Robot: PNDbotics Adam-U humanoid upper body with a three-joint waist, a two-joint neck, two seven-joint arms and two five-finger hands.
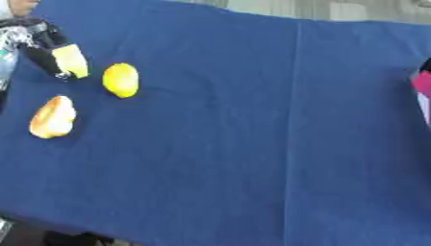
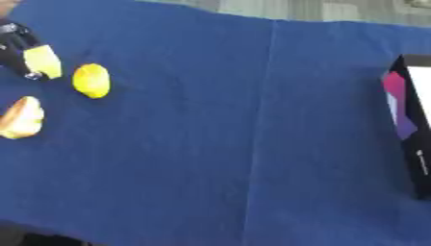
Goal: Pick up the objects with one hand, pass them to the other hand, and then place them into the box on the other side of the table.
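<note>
My left hand (image 1: 38,45) comes in at the upper left corner, its black fingers curled round a pale yellow blocky object (image 1: 71,60) just above the blue cloth. Right of it a yellow lemon (image 1: 120,80) lies on the cloth, a small gap away from the held object. Below the hand lies an orange-and-cream bread-like piece (image 1: 53,116). At the right edge of the table stands the box (image 2: 408,129), dark on the outside, with pink and purple on its side. My right hand shows in neither view.
The blue cloth (image 1: 252,144) covers the whole table, with a fold line running down its middle. The table's front edge cuts across the lower left corner. A pale floor shows beyond the far edge.
</note>
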